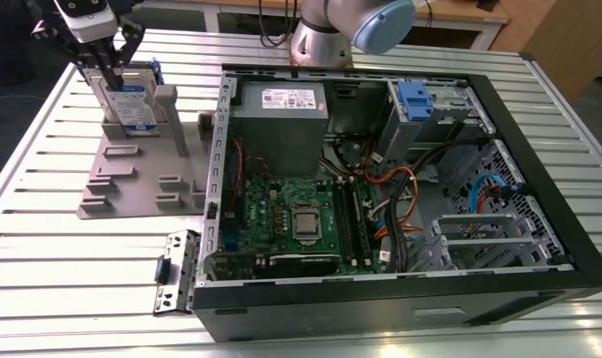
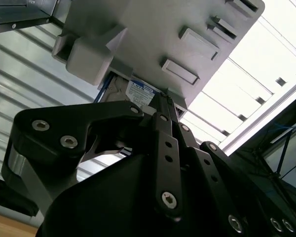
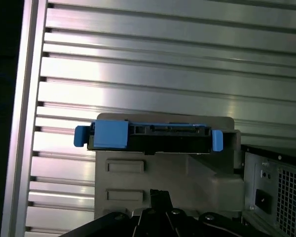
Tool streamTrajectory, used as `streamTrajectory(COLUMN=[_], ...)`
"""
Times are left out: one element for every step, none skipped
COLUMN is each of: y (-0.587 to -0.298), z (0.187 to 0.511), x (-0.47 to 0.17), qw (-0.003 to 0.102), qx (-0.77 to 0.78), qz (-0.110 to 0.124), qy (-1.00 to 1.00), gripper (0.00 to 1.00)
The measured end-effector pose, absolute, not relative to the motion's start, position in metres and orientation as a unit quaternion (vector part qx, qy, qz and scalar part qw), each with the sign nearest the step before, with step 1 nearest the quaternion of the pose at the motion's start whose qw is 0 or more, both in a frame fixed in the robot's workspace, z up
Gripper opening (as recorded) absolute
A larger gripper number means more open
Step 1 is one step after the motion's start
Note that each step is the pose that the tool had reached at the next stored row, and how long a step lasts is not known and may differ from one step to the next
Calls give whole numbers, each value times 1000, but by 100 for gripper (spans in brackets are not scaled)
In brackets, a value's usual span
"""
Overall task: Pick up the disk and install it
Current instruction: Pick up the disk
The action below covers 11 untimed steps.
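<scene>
1 disk (image 1: pixel 131 104) stands upright in 1 grey stand (image 1: pixel 131 175), at the exterior view's left of 1 open computer case (image 1: pixel 550 190). 1 gripper (image 1: pixel 104 74) hangs close at its top, fingers pressed together, gripping nothing. The first wrist view gives the blue caddy (image 3: pixel 108 134) edge-on; the second wrist view gives the label (image 2: pixel 140 91).

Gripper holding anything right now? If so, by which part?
No, nothing. The gripper is at the top of the disk, which stands upright in the grey holder; contact is not visible.
</scene>
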<state>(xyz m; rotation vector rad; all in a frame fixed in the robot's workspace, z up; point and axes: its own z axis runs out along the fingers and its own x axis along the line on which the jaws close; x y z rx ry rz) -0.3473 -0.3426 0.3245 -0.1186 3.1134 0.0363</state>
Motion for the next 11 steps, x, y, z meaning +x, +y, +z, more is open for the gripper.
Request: streamTrajectory(y=[-343, -343, -343, -343, -343, -343, -343, -343, -343, -343, -343], z=[324, 325, 324, 325, 324, 324, 324, 324, 324, 324, 324], x=[-347, -347, -347, -347, -347, -347, -347, -347, -347, -347, -347], qw=[13, 13, 13, 13, 13, 13, 12, 12, 12, 12, 12], qx=[-42, -47, -52, -57, -62, -66, -71, -75, -80, -84, -90], qz=[12, 12, 12, 12, 12, 12, 12, 12, 12, 12, 12], qy=[999, 999, 998, 998, 998, 998, 997, 997, 997, 996, 996], gripper=[10, 10, 10, 10, 10, 10, 10, 10, 10, 10, 10])
